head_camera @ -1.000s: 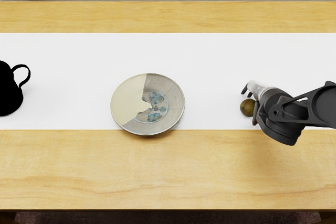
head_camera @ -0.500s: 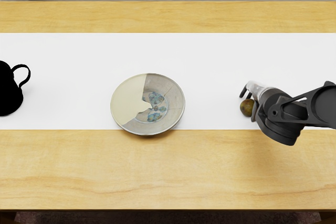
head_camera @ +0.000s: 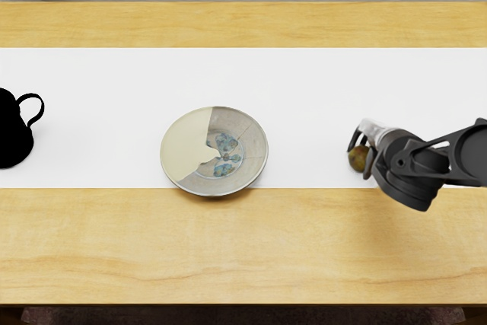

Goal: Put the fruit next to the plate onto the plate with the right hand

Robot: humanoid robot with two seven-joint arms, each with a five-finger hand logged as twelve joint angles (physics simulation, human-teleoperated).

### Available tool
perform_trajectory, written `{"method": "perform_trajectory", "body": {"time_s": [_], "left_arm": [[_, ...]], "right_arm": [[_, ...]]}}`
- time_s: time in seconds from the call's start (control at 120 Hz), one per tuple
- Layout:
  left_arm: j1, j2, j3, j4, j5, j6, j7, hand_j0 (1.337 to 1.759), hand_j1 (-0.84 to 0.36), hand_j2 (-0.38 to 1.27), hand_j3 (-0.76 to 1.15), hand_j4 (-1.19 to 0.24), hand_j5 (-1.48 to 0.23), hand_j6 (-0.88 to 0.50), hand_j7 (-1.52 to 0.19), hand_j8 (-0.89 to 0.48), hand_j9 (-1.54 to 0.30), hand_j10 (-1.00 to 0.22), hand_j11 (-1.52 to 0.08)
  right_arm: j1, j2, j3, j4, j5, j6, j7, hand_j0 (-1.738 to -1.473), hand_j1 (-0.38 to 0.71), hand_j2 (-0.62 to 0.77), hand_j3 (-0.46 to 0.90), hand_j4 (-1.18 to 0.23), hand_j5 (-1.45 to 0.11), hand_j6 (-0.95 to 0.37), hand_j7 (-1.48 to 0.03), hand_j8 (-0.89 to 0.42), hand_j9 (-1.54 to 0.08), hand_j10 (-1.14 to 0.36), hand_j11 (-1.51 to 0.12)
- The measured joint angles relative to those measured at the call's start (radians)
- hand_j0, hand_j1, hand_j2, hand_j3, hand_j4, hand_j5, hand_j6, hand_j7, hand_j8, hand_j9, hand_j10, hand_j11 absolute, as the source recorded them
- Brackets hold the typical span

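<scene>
Table (head_camera: pixel 243 241) of pale wood fills the view, with a white runner (head_camera: pixel 304 89) laid across it from edge to edge. The right arm (head_camera: pixel 437 161) comes in from the right edge, its bulky dark forearm low over the runner's near border. No left arm shows. The plate (head_camera: pixel 183 150) sits mid-runner with nothing on it. A black kettle (head_camera: pixel 14 131) stands at the far left, well apart from everything else.

The fruit (head_camera: pixel 355 159), small, round and brownish-green, rests on the runner well to the right of the plate. The right hand (head_camera: pixel 365 140) is right at it, covering its top and right side. At this size and angle I cannot tell whether the hand has closed on the fruit or only rests against it.

The task looks to be at the grasp, with the carry and the placing yet to come. Three risks stand out:
- **Rolling away:** the fruit is round, so a one-sided push from the hand could send it rolling along the runner, out of reach.
- **Slipping in transit:** a shallow hold could let it slip over the bare stretch between here and the plate.
- **Rolling off the plate:** the plate looks shallow, so a release from too high or near the rim could let the fruit roll straight off.
</scene>
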Motion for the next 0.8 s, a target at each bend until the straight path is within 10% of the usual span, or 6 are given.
{"method": "perform_trajectory", "body": {"time_s": [0.45, 0.8], "left_arm": [[0.000, 0.000, 0.000, 0.000, 0.000, 0.000, 0.000, 1.658, 0.35, 0.00, 0.00, 0.00, 0.00, 0.00, 0.00, 0.00, 0.00, 0.00, 0.00], [0.000, 0.000, 0.000, 0.000, 0.000, 0.000, 0.000, 1.658, 0.35, 0.00, 0.00, 0.00, 0.00, 0.00, 0.00, 0.00, 0.00, 0.00, 0.00]], "right_arm": [[0.004, -0.066, 0.247, -0.018, 0.012, -0.002, -0.003, -1.649, 0.29, 0.21, 0.00, -0.44, -1.21, -0.24, -1.13, -0.18, -1.20, -0.58, -1.20], [0.142, 0.226, 0.315, -0.033, 0.055, 0.000, -0.003, -1.650, 0.24, 0.18, 0.00, -0.45, -1.22, -0.30, -1.13, -0.21, -1.18, -0.79, -1.19]]}}
